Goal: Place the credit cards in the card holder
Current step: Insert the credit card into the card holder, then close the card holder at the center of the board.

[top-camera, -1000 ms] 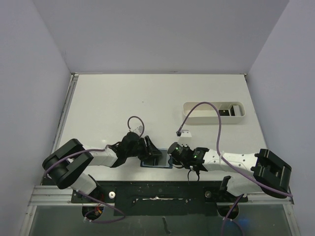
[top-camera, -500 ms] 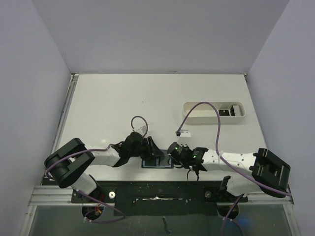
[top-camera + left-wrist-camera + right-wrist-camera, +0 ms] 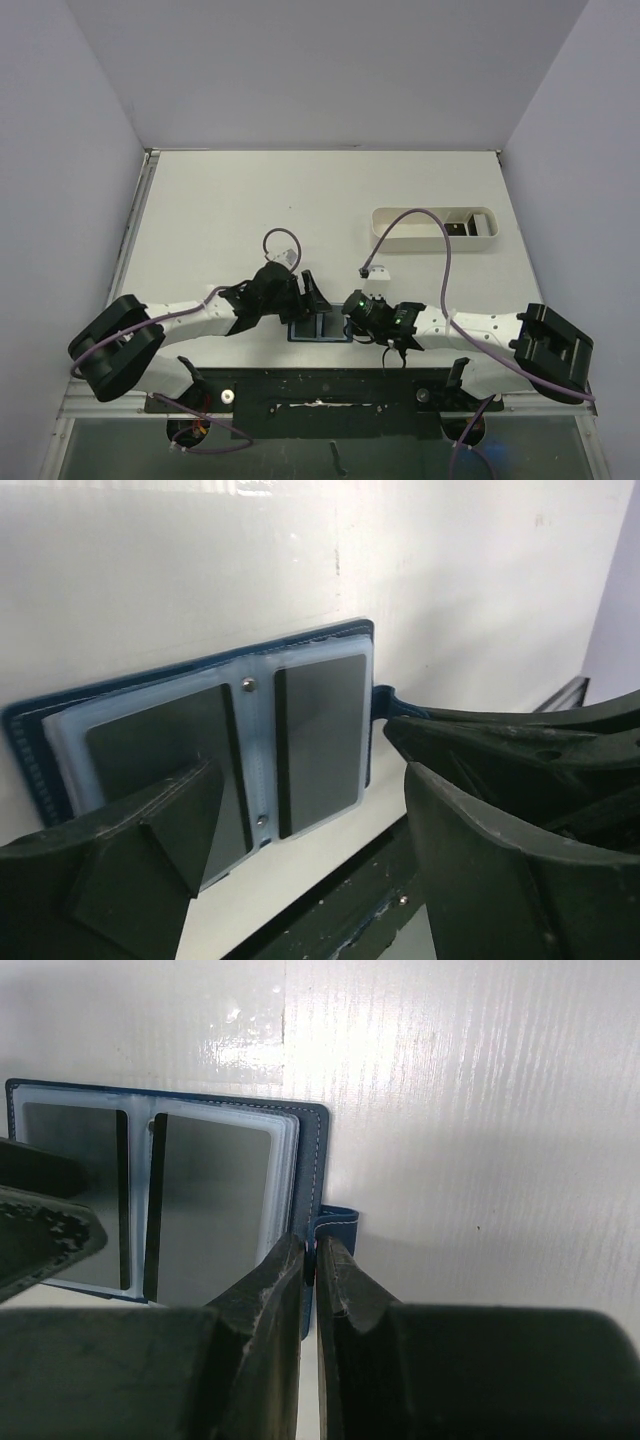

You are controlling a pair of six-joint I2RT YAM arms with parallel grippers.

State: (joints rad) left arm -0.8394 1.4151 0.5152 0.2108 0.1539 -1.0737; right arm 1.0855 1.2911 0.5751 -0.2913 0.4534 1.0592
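Where both arms close in over it, hidden part: the card holder [image 3: 320, 328] is partly masked in the top view. Most of the open holder shows between the two grippers.
Card holder, position: lying open and flat on the surface [image 3: 250, 200], near the front edge, just ahead of the black rail [image 3: 320, 395].
Card holder, contents: two credit cards [image 3: 215, 1205] sit in the clear sleeves, one on each page, dark faces up.
Cut off, left wrist view: the near corner of the left-page card is covered by one finger of the left gripper.
Cut off, right wrist view: the lower right corner of the holder disappears behind the right gripper's own fingers. The left page is partly hidden by a finger of the left gripper.
Left gripper [image 3: 315, 810]: jaws spread wide, nothing between them, over the open pages. Whether a finger touches the sleeve cannot be told.
Right gripper [image 3: 310, 1260]: closed, pinching the right cover edge of the holder, just beside the snap tab [image 3: 337, 1222].
White tray [image 3: 490, 240]: well apart, toward the far right of the surface. Dark flat pieces lie inside, but their number is not legible.
Obstruction: a purple cable [image 3: 420, 212] from the right arm arcs across the tray and hides part of its interior.
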